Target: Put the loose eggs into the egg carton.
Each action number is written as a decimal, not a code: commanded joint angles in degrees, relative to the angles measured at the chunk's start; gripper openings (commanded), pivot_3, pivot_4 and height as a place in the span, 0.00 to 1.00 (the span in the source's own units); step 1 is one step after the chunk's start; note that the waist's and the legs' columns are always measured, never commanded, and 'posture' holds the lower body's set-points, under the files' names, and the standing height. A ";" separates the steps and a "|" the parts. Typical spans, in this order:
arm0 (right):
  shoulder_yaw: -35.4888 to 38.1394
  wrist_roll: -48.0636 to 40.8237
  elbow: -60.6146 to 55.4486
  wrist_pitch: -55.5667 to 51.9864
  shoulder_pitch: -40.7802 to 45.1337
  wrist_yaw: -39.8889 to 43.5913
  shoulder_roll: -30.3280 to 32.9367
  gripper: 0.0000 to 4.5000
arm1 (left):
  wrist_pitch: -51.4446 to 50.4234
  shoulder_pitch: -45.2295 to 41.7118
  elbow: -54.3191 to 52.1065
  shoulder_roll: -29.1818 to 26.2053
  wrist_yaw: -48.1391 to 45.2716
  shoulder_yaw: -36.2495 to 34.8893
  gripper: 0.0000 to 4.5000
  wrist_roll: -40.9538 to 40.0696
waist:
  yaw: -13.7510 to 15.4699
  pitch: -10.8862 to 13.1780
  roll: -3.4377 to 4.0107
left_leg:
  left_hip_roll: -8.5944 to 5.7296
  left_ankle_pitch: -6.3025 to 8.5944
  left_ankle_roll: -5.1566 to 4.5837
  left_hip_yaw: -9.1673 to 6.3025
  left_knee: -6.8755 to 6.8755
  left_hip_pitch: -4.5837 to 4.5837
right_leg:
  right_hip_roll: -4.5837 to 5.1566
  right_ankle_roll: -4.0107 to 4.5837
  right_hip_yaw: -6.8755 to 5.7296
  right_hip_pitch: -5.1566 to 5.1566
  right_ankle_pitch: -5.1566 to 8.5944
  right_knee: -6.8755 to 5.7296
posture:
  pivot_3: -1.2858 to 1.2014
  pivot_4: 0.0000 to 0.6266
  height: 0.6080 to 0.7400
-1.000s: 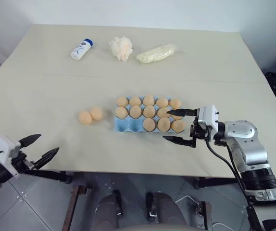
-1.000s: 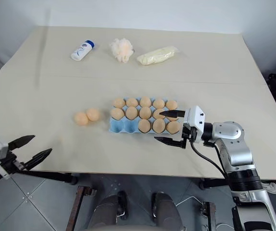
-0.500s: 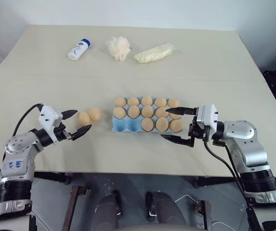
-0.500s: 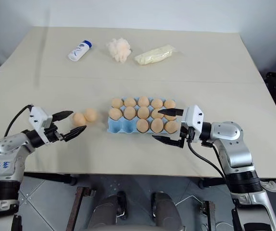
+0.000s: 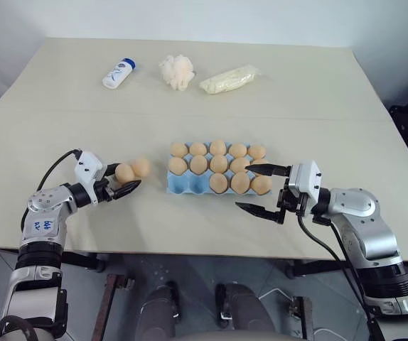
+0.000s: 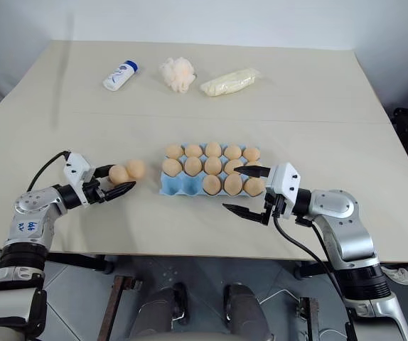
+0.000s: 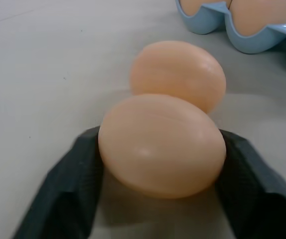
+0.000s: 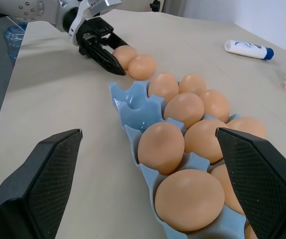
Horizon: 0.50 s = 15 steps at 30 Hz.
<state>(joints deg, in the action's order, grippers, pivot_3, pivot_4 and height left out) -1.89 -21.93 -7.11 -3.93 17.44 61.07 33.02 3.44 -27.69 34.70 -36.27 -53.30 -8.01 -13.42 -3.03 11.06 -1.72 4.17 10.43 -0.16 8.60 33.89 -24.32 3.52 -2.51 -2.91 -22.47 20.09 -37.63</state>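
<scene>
Our table (image 5: 62,92) spreads wide and bare beyond both arms. The egg carton (image 5: 183,185) sits between the two grippers, its two empty cups on the end nearer our left gripper (image 5: 121,181), the rest filled. Well beyond the carton lie a pale yellow packet (image 5: 230,78), a fluffy puff (image 5: 175,71) and a white bottle (image 5: 119,72) with a blue cap; its label is too small to read.

Our right gripper (image 5: 264,191) hangs just beside the carton's other end, fingers spread wide, nothing between them.

Our left gripper pinches one of the loose eggs (image 7: 161,145), a finger (image 7: 63,194) pressed on each flank. The second loose egg (image 7: 178,73) lies just past the held one, touching it, between our left gripper and the carton. The left wrist view shows that contact close up; the right wrist view shows the empty cups (image 8: 133,104) from the carton's side.
</scene>
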 commanded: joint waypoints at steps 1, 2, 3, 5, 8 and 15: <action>1.04 -0.84 -2.15 0.45 -0.53 -0.45 0.04 1.00 | 0.32 1.45 -1.70 -2.35 -1.93 -2.78 0.53 -2.08 | -0.13 0.00 0.00 | 0.00 0.00 0.00 0.00 0.01 0.00 | 0.00 0.00 0.00 0.00 0.00 -0.01 | 0.52 0.24 1.00; 1.14 -0.88 -2.35 0.43 -0.97 -0.50 0.17 1.00 | -0.43 3.45 -4.41 -3.75 -4.03 -4.19 0.52 -3.91 | -0.23 0.00 0.00 | 0.00 0.00 0.01 0.00 0.01 0.00 | 0.00 0.00 0.01 0.00 0.00 -0.02 | 0.52 0.24 1.00; 1.33 -0.98 -2.51 0.36 -1.40 -0.57 0.33 1.00 | -0.90 5.17 -6.72 -4.99 -5.53 -5.35 0.52 -5.21 | -0.42 0.00 -0.01 | 0.01 0.00 0.01 0.00 0.00 0.00 | 0.00 0.00 0.01 -0.01 0.00 -0.02 | 0.52 0.24 1.00; 1.90 -1.05 -2.50 0.36 -2.18 -0.49 0.90 1.00 | -3.00 8.25 -12.81 -6.73 -7.94 -6.60 0.52 -7.74 | -0.33 0.00 -0.02 | 0.05 0.00 0.00 0.00 -0.03 0.00 | -0.01 0.03 0.01 -0.02 0.02 -0.02 | 0.52 0.24 1.00; 3.18 -1.14 -2.13 0.45 -2.91 -0.39 2.00 1.00 | -6.92 9.86 -21.65 -7.15 -8.43 -5.77 0.52 -9.73 | 0.29 0.00 -0.01 | 0.05 0.06 0.13 -0.01 -0.05 0.00 | 0.00 0.07 -0.01 -0.03 0.04 -0.02 | 0.52 0.24 1.00; 8.52 -1.35 -1.69 0.86 -6.11 -0.93 5.53 1.00 | -12.84 4.01 -33.16 0.69 -5.85 5.25 0.52 -7.86 | 1.50 0.00 -0.01 | -0.12 0.07 0.05 -0.01 0.04 0.00 | 0.24 0.04 0.01 0.16 -0.06 0.20 | 0.52 0.24 1.00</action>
<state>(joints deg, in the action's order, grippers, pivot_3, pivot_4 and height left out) 4.36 -22.21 -7.46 -3.78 11.93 60.49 37.66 -8.90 -22.44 4.08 -36.18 -59.45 -4.86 -22.02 -1.52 11.06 -1.73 4.03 10.51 -0.15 8.61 33.93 -24.33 3.76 -2.49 -2.89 -22.31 20.02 -37.42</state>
